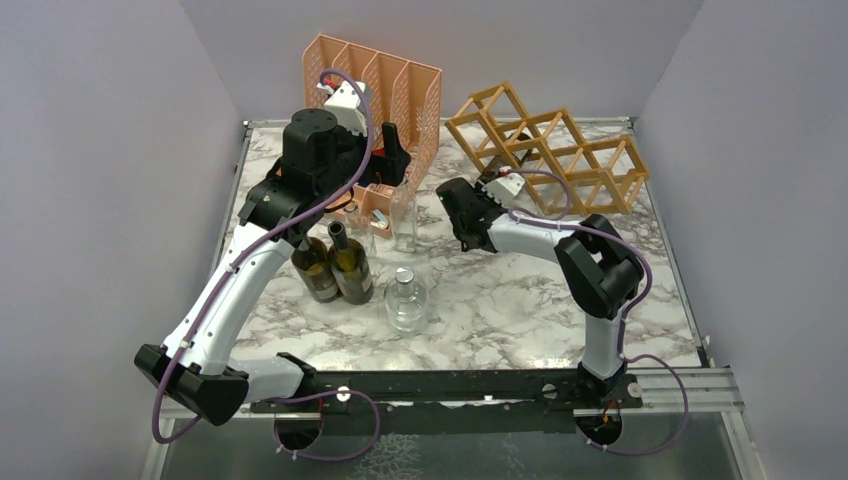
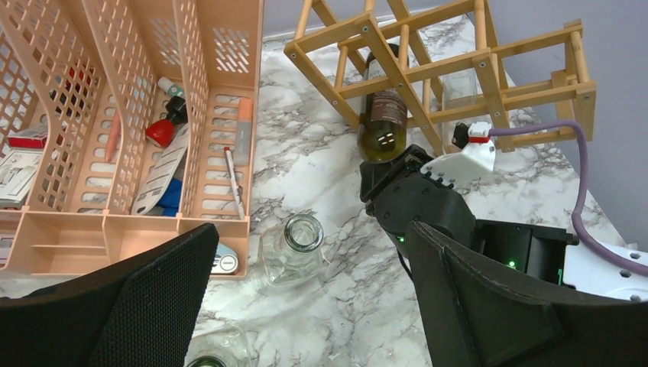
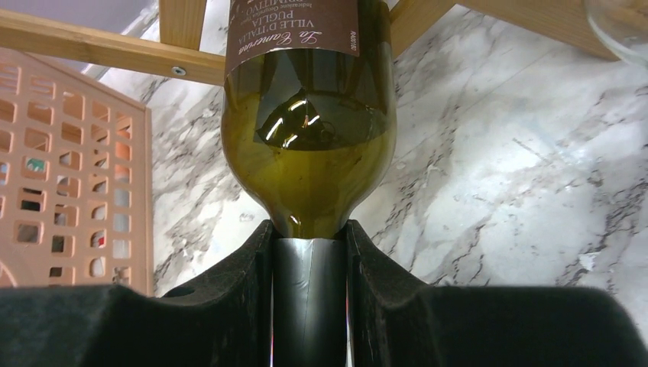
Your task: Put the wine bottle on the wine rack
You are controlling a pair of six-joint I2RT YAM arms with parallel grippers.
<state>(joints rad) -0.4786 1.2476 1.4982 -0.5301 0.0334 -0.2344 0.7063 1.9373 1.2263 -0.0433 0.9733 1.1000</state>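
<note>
wine bottle (image 3: 309,145): dark green glass, brown label. It lies near level, base end inside the rack and neck pointing back at the right arm.
where: the body sits part way into a low cell near the left end of the wine rack (image 2: 484,63), as the top view shows it. A diagonal slat crosses over its body. Can't tell if it rests on the slats or only hangs in the grip.
right claw (image 3: 309,238): clenched on the bottle neck, one black pad on each side just below the shoulder.
wine rack: light wood lattice with diamond cells, at the back right of the bench (image 1: 520,300).
neighbour cell: a clear glass piece (image 2: 458,95) sits beside the bottle. Can't tell what it is.
left claw (image 2: 309,252): released, pads spread wide with nothing between them. It hangs over the front edge of the organiser.
under left claw: a clear glass bottle (image 2: 294,248) stands upright, mouth up, just in front of the organiser.
organiser (image 1: 385,85): peach plastic mesh at back centre, left of the rack and apart from it. Its slots hold pens and small items.
mid bench: two dark bottles (image 1: 335,265) stand side by side, touching or nearly so.
stoppered bottle (image 1: 405,300): squat and clear, just to their right.
</note>
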